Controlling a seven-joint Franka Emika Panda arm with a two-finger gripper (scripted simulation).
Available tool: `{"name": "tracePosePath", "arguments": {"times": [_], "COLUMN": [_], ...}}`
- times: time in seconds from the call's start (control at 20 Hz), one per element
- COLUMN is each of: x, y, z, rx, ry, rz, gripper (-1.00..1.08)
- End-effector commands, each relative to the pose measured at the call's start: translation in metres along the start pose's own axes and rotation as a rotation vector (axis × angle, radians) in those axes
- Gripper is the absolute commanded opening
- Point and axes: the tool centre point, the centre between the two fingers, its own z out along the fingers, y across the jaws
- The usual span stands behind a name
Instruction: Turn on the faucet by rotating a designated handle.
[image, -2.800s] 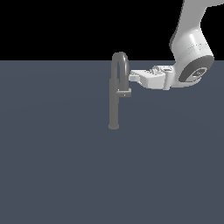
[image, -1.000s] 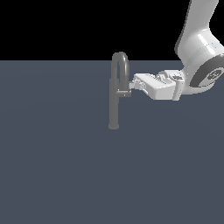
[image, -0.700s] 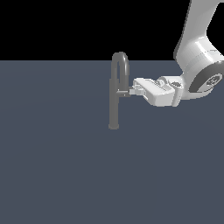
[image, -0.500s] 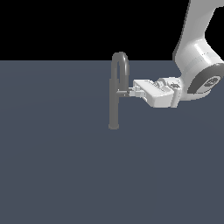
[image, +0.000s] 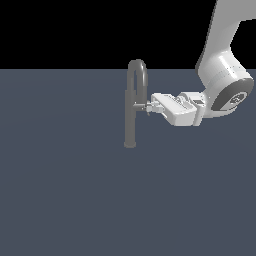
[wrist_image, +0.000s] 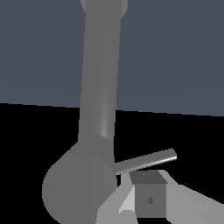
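End effector (image: 149, 107) has dropped lower against handle (image: 139, 106); no writing.

The faucet (image: 131, 115) and its handle (image: 140, 106) were plain matte grey; my gripper (image: 149, 107) was white, my fingertips (wrist_image: 150, 200) dark grey, the floor (image: 75, 200) slate blue.

I see the faucet (image: 131, 107) as the only thing standing on the counter (image: 60, 190), its post and arched spout forming the sole obstacle. My gripper (image: 149, 107) sits tight against the handle (image: 139, 106) on the exterior view's right of the post, with no gap visible between them. Everywhere else, out to the counter's edges, nothing blocks a pass.
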Motion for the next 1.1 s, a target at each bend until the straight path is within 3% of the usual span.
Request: {"name": "tracePosePath", "arguments": {"times": [0.0, 0.45, 0.5, 0.55, 1.05], "x": [0.017, 0.058, 0.058, 0.011, 0.044], "y": [-0.004, -0.011, -0.011, -0.006, -0.027], "z": [0.0, 0.0, 0.0, -0.008, -0.003], "rx": [0.011, 0.023, 0.023, -0.011, 0.01], "ry": [0.006, 0.005, 0.005, -0.015, -0.003], "rz": [0.016, 0.058, 0.058, 0.009, 0.04], "gripper": [-1.0, -1.0, -1.0, -1.0, -1.0]}}
